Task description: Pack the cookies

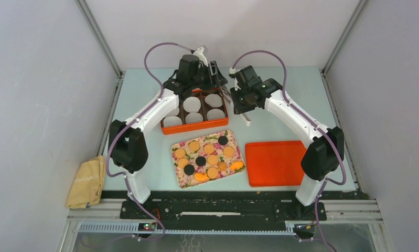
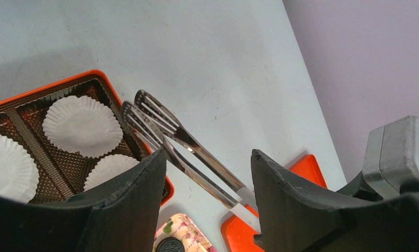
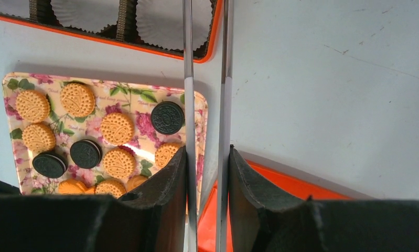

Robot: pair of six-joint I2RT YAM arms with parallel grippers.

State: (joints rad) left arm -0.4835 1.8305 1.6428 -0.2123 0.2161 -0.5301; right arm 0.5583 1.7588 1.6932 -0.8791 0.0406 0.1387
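Right pincer (image 3: 207, 157) clamps metal tongs (image 3: 225, 63) beside the orange box (image 1: 194, 126); left pincer (image 2: 208, 157) gapes empty nearby.

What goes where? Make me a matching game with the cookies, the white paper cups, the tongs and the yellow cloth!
Things:
1. cookies
2. paper cups
3. tongs
4. yellow cloth

Places:
A. in the right gripper
B. in the orange box
C. by the left edge of the table
D. on the flowery tray

Pairs: 1-D, 2-B, 3-A, 4-C.
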